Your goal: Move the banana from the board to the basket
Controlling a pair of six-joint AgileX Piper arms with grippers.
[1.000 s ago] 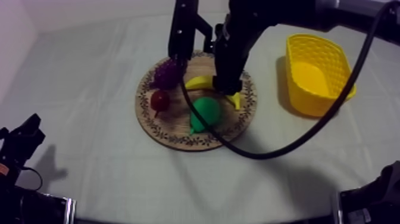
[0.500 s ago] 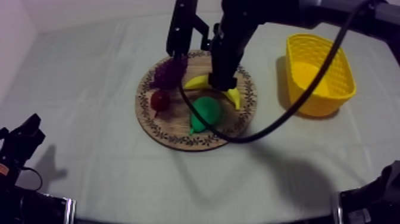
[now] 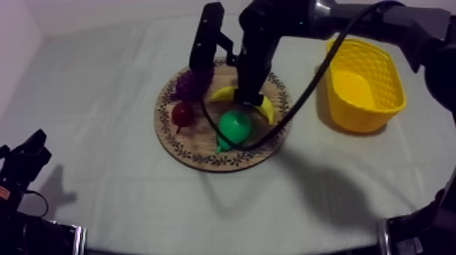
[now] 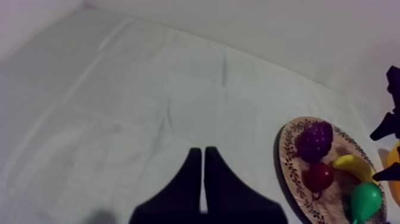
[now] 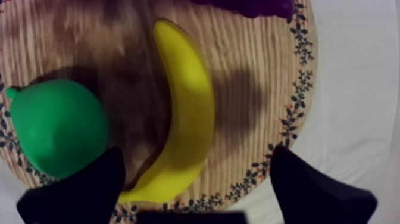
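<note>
Top view, right tool (image 3: 248, 100): low over the wooden board (image 3: 203, 157), directly above the banana's middle.
Top view, banana (image 3: 223, 93): lies on the board, both ends showing past the tool. The pear (image 3: 235, 127) is just beside it, with the grapes (image 3: 190, 85) and the small red fruit (image 3: 181, 113) across the board.
Top view, yellow basket (image 3: 363, 81): on the worktop (image 3: 102, 81), apart from the board.
Top view, left tool (image 3: 24, 159): low at its own side, well apart from the board.
Left wrist view, left tool: fingers (image 4: 193, 179) pressed together as a narrow wedge, clenched on nothing, above bare cloth.
Right wrist view, right tool: released, fingers (image 5: 315, 190) spread to either side of the banana's end, not clamped on it.
</note>
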